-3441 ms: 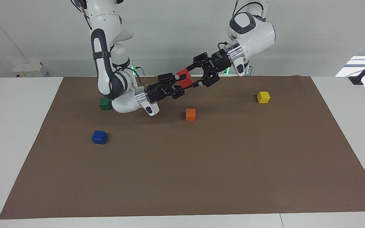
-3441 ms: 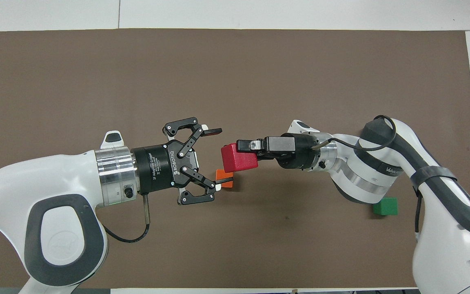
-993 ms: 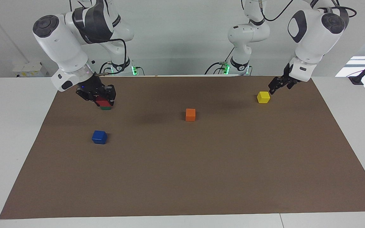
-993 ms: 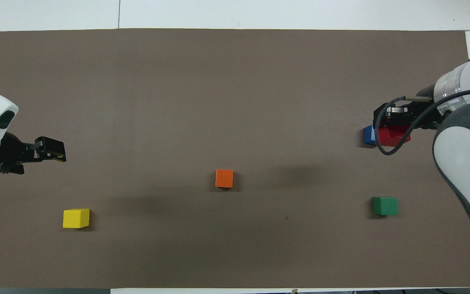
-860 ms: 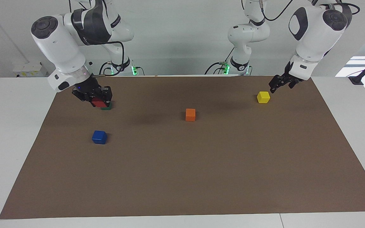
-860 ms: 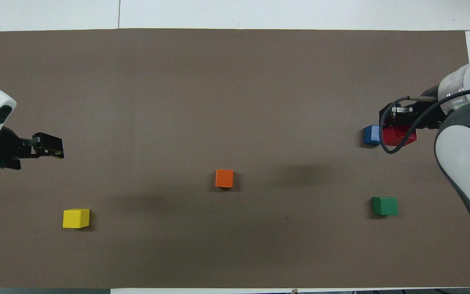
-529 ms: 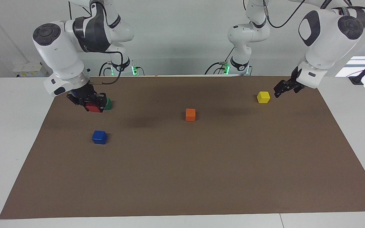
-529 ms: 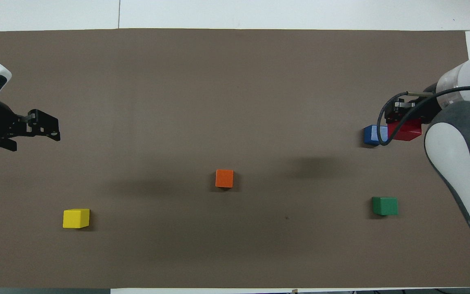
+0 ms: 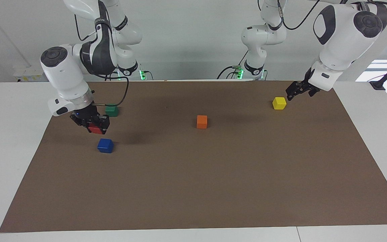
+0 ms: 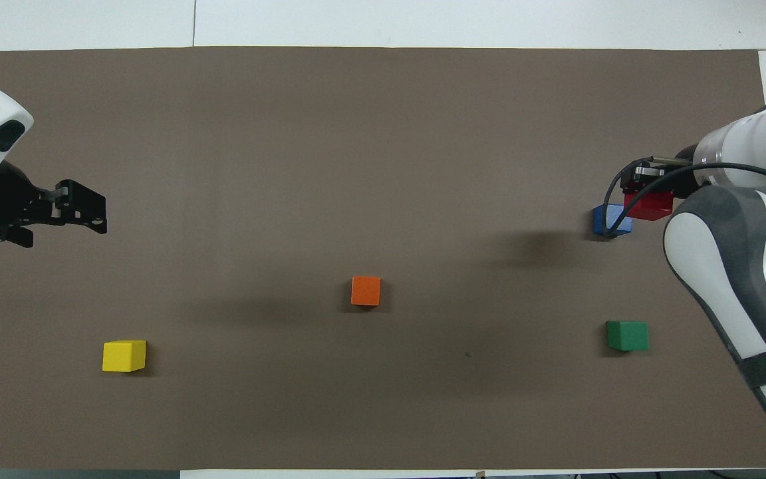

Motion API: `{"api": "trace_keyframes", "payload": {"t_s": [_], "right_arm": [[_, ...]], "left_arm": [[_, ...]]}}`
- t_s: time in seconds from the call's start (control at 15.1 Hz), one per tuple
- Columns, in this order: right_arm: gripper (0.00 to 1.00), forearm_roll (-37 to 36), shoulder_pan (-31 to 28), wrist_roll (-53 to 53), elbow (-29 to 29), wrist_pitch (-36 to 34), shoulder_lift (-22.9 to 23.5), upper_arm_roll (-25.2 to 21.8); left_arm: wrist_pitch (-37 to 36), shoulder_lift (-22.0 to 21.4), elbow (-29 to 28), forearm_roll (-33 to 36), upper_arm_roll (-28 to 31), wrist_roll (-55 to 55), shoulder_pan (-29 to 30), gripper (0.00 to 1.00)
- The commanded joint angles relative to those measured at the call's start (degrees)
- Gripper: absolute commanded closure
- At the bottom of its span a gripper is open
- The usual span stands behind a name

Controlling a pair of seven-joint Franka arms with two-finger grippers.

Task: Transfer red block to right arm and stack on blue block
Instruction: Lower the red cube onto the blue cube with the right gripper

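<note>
My right gripper (image 9: pixel 95 128) is shut on the red block (image 9: pixel 96 130) and holds it in the air well above the brown mat, close beside the blue block (image 9: pixel 105 145) and not touching it. In the overhead view the red block (image 10: pixel 649 205), under the right gripper (image 10: pixel 649 191), overlaps the blue block's (image 10: pixel 611 219) edge. My left gripper (image 9: pixel 293 92) hangs empty over the mat beside the yellow cube (image 9: pixel 279 103), at the left arm's end; it also shows in the overhead view (image 10: pixel 84 214).
A green cube (image 9: pixel 112 110) lies nearer to the robots than the blue block. An orange cube (image 9: pixel 202 121) sits mid-mat. The brown mat (image 9: pixel 213 188) covers most of the white table.
My right gripper has carried the red block from over the middle of the mat, lower and close to the blue block. The left gripper has moved from mid-mat to near the yellow cube.
</note>
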Motion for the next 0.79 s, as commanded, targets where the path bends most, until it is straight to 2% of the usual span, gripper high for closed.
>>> {"api": "trace_keyframes", "payload": {"t_s": [0.0,0.46,0.73], "right_arm": [[1.0,-1.46,-1.13,0.95,-2.67,3.81,-0.25,0.67],[1.0,-1.64,-4.2,0.59,-3.47,8.65,4.32,0.75],[1.0,-1.64,-3.94,0.95,-5.3,11.01,5.12,0.75]], "left_arm": [[2.05,-3.24,-5.5,1.12,1.69,0.68,-1.05,0.0],[3.2,-1.58,-3.13,0.68,2.66,0.24,-2.36,0.0],[3.37,-1.4,-2.78,0.68,2.65,0.59,-2.72,0.0]]}}
